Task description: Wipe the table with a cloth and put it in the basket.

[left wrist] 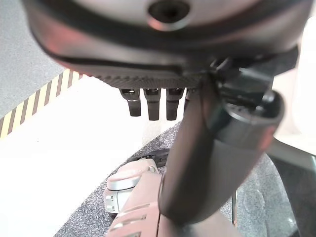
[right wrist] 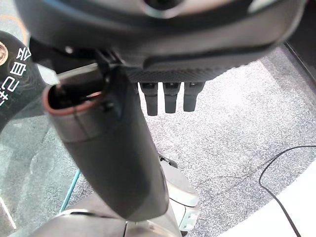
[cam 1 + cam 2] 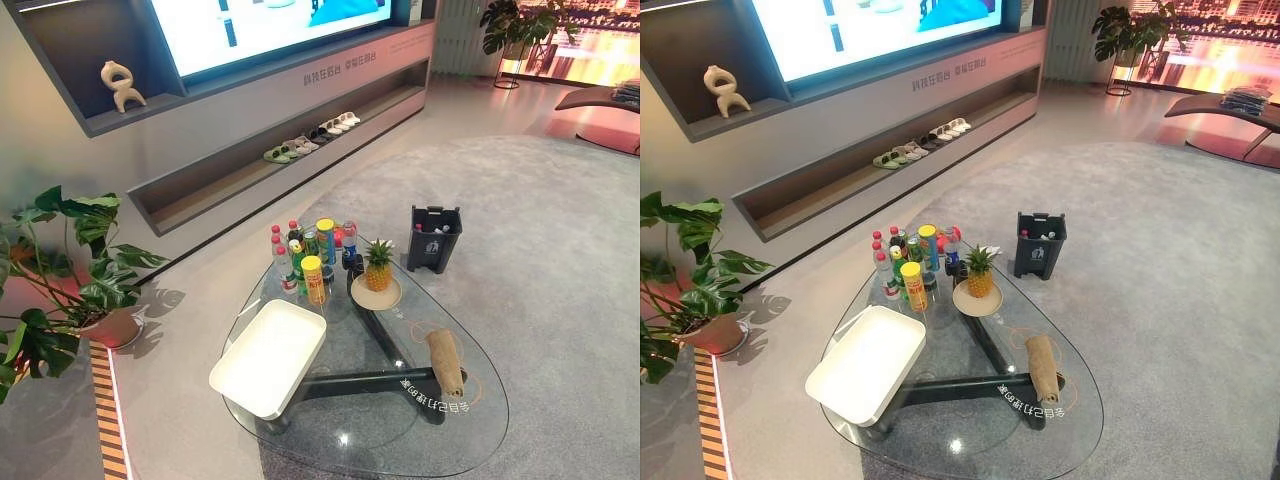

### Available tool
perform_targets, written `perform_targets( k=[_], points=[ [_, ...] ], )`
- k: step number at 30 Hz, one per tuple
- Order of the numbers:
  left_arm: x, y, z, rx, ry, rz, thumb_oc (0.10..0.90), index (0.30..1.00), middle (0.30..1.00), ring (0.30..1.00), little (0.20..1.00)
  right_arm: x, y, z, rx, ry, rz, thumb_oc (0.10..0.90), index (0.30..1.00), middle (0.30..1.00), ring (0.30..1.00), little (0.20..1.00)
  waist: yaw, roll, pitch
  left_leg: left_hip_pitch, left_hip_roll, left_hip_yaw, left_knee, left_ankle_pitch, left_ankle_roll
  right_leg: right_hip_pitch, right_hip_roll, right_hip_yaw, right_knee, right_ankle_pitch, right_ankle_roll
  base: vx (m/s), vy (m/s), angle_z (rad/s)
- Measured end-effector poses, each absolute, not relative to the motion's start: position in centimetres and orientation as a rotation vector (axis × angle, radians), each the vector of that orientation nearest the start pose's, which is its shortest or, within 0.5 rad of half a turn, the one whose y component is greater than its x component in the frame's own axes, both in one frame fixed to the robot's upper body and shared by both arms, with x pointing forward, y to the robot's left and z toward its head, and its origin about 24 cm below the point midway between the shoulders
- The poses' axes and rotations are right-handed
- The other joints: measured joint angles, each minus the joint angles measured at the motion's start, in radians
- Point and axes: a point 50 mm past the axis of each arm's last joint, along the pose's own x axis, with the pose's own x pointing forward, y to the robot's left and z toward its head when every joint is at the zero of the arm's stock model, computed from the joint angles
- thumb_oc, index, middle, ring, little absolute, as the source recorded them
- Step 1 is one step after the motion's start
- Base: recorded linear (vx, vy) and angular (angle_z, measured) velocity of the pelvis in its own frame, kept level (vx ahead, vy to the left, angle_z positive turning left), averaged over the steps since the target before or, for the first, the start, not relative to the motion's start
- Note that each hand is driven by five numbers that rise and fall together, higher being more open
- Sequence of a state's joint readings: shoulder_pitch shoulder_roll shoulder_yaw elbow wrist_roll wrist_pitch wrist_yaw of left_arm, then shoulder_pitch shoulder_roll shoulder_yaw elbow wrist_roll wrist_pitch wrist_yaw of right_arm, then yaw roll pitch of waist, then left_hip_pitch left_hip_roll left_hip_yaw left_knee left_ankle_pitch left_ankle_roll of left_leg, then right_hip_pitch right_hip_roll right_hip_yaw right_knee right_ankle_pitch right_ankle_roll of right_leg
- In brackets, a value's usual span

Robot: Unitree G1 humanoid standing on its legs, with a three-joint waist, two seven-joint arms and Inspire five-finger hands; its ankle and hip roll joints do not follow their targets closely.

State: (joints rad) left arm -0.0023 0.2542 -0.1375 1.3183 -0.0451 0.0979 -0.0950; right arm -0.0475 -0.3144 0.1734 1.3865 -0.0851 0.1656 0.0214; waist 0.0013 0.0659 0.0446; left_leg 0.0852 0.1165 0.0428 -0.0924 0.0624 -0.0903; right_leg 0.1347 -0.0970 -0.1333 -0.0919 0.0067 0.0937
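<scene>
**A:** Start with the big things. What's on the glass table [image 3: 470, 440]?

**B:** A white tray-like basket [image 3: 268, 356] on the robot's left side, then a cluster of bottles and cans [image 3: 312, 252] at the far end with a pineapple [image 3: 378, 266] on a small plate [image 3: 376, 294] just beside them. A dark bin [image 3: 433, 238] stands on the carpet beyond the table. Last, the cloth [image 3: 445, 362] — a tan roll lying on the glass toward the robot's right, well apart from the basket.

**A:** And the hands?

**B:** Both hang low by the table edge, holding nothing. In the left wrist view the left hand [image 1: 153, 103] has its fingers straight and relaxed, thumb sticking out; the right hand [image 2: 168, 101] looks the same in its own view.

**A:** How will the cloth handle?

**B:** Soft and light, I'd judge, with a coarse weave that should give decent grip. It will likely slide freely on glass, so pressing down while closing seems wise. The right hand is nearer; I'd pinch across the middle of the roll — taking one end may let it unroll and trail.
</scene>
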Motion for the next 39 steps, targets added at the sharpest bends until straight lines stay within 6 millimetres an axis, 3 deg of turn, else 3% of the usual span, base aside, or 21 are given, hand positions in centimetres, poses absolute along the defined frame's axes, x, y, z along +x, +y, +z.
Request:
perform_targets(
  k=[39],
  points=[
    [5.82, 24.07, -16.72, 0.199, 1.43, 0.019, 0.8, 0.9, 0.9, 0.9, 0.9, 5.62, -27.31, -15.86, -0.488, 1.529, -0.02, 0.8, 0.9, 0.9, 0.9, 0.9, 0.001, 0.002, 0.011, -0.001, 0.0, -0.003, 0.0, 0.0, -0.001, -0.001, 0.0, -0.002, 0.0, -0.006, 0.004, 0.01, 0.0, 0.0]
  ],
)
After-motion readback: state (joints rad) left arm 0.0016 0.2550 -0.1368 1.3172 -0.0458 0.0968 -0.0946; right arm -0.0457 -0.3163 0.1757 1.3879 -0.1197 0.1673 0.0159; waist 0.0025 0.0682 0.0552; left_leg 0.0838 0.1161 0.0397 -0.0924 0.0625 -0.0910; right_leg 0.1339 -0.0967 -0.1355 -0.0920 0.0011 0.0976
